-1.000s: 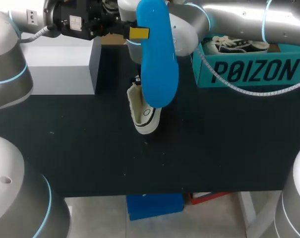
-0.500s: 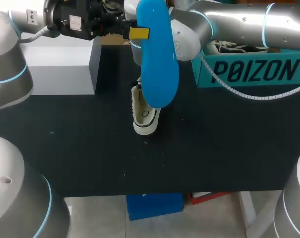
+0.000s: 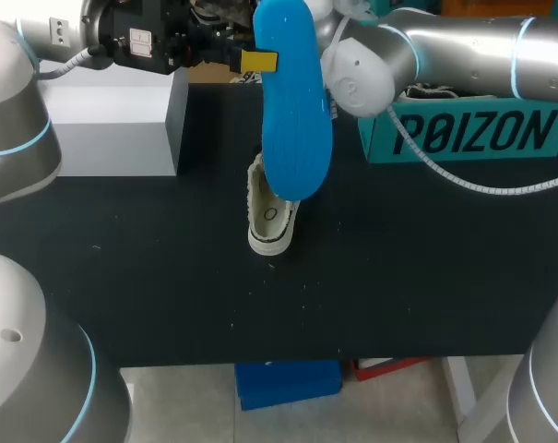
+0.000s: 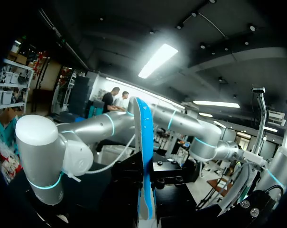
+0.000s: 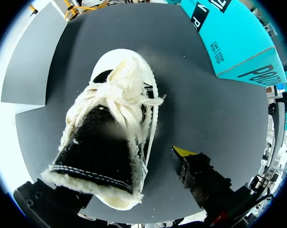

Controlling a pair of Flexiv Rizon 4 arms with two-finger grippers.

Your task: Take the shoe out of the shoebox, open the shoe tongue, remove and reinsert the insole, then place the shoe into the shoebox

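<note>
A blue insole (image 3: 295,111) hangs upright above the table's middle, with my left gripper (image 3: 253,61) shut on its upper end. In the left wrist view the insole (image 4: 144,166) is edge-on between the fingers. Under it a white fleece-lined shoe (image 3: 271,217) lies on the black table. In the right wrist view the shoe (image 5: 119,95) lies just ahead, its black tongue (image 5: 96,152) raised. My right gripper (image 5: 110,171) is open, its yellow fingertip (image 5: 183,152) clear of the shoe's side. In the head view the insole hides this gripper.
The teal shoebox (image 3: 472,129) stands at the back right with another shoe (image 3: 435,90) inside. A grey and white lid (image 3: 112,120) lies at the back left. My right arm's elbow (image 3: 357,78) hangs between the insole and the shoebox.
My right gripper has opened and let go of the shoe. It is still low beside the shoe. The shoe shifted slightly. The left arm and insole stayed put.
</note>
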